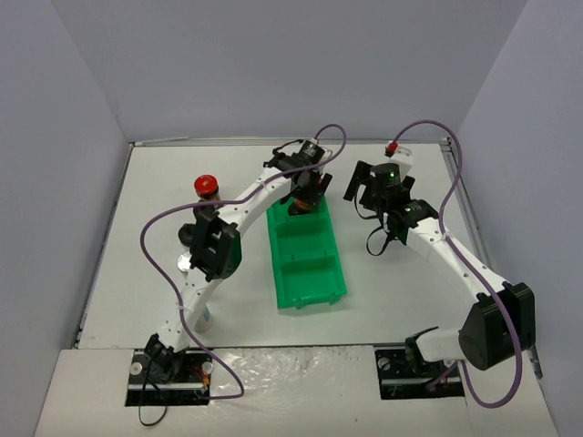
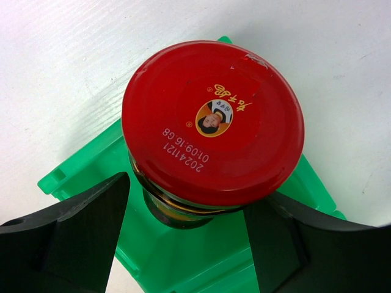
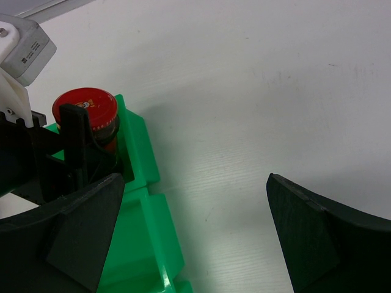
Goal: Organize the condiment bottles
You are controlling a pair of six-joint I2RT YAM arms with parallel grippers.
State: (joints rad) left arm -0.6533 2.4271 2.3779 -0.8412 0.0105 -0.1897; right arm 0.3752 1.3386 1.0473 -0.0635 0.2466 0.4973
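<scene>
Jar (image 2: pixel 212 122), red-capped, in bin (image 2: pixel 183 262), left jaws parted around it; right jaws wide, empty

Enclosed on three sides by plain, pale grey-lilac walls (image 1: pixel 273 64). Floored by a matte white table (image 1: pixel 401 300). Lit evenly, with soft shadows only.

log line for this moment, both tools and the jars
left tool: around red-capped jar in far compartment of green bin, grip unclear | right tool: open, empty, over table | second red-capped jar: on table, left
</scene>
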